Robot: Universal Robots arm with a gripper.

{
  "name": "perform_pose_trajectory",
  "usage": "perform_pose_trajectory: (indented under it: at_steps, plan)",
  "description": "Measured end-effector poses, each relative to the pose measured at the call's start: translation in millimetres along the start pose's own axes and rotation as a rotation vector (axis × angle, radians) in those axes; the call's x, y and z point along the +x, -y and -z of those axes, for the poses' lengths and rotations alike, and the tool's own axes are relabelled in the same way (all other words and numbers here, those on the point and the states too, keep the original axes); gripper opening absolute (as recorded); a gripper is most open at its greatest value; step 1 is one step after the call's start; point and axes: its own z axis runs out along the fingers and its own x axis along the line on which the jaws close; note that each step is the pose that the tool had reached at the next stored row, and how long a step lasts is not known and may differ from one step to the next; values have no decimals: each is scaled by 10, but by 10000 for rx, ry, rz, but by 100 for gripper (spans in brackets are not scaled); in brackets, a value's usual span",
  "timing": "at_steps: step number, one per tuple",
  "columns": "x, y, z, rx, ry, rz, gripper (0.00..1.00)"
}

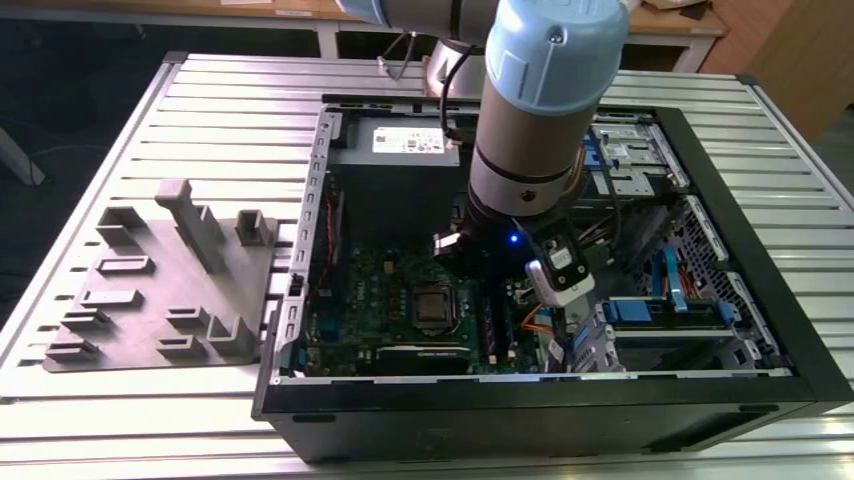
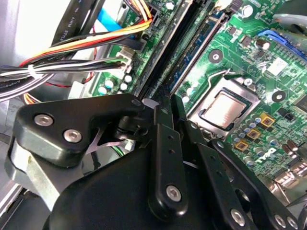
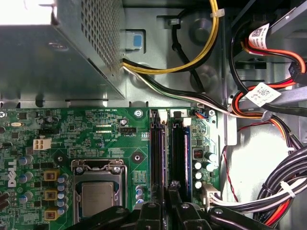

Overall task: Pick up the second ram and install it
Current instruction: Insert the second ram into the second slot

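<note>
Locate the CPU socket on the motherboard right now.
In the first wrist view the CPU socket sits on the motherboard, beside the black RAM slots, below the grey power-supply box.

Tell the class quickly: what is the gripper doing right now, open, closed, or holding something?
Gripper: low over the memory slots on the motherboard; it is closed; whether it is holding anything cannot be told.
</note>
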Motion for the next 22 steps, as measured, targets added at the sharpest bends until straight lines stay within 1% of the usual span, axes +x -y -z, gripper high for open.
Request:
perform_pose_trajectory:
  at_steps: [3,5,7,12,15,22]
  plan:
    - [0,0,0,1,0,0,16]
    - [-1,-1,19,-2,0,0,16]
    - [-2,-3,71,1,2,0,16]
    - [-7,-11,244,0,14,-6,16]
    - [-9,-14,305,0,24,-7,16]
    - [-9,-14,307,-1,29,-7,16]
